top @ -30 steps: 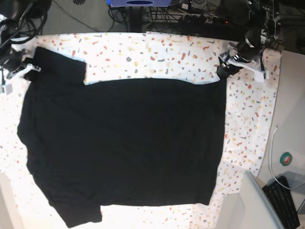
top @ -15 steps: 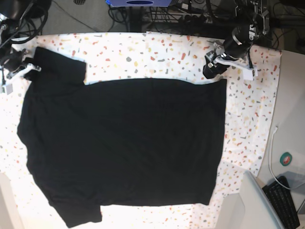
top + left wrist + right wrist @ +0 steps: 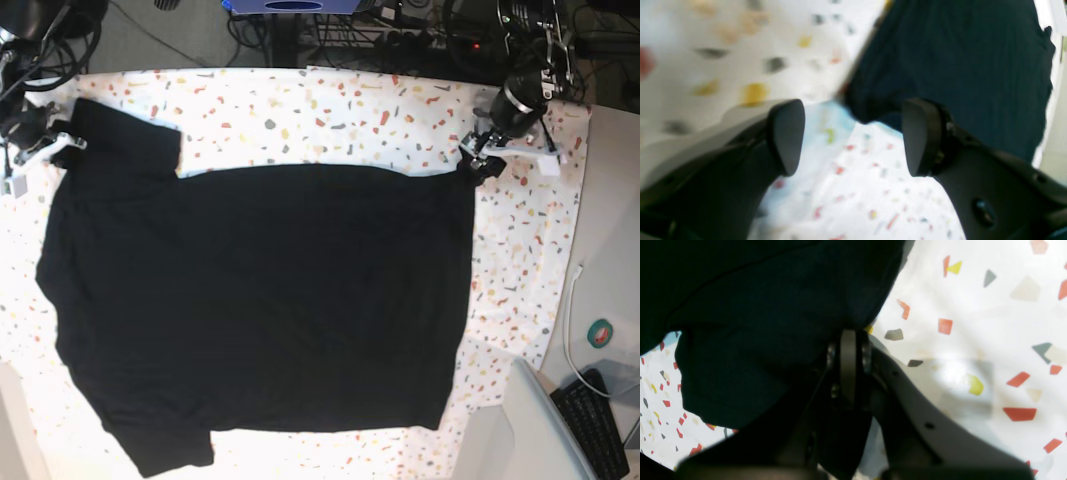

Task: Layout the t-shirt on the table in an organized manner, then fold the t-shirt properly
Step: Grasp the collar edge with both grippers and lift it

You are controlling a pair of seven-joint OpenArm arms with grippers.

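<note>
The t-shirt (image 3: 260,310) lies spread on the table (image 3: 330,115), back side up or at least with no print showing, its body flat and roughly rectangular, one sleeve at the near edge of the base view and the other at the far left corner. The near hem shows clearly and the lower sleeve is wholly in the frame.

Farther up on the base view's left, the right gripper (image 3: 50,145) is closed on the far sleeve. Its wrist camera shows the jaws pressed together with black cloth bunched against them (the pinch point itself sits in shadow, so how much fabric is caught is hard to make out).

At the far right corner, the left gripper (image 3: 480,160) has its jaws spread wide and holds nothing. Over the last second it swung away from the shirt's corner toward the middle of the table and has now come back to just beside that corner, while the shirt itself has not shifted. That suggests it is lining up for a grasp at this corner, so the layout stage looks nearly done and no fold has begun.

Its own wrist view is motion-blurred; the fingertips (image 3: 786,136) frame bare speckled cover, with the dark cloth edge just beyond them.
</note>
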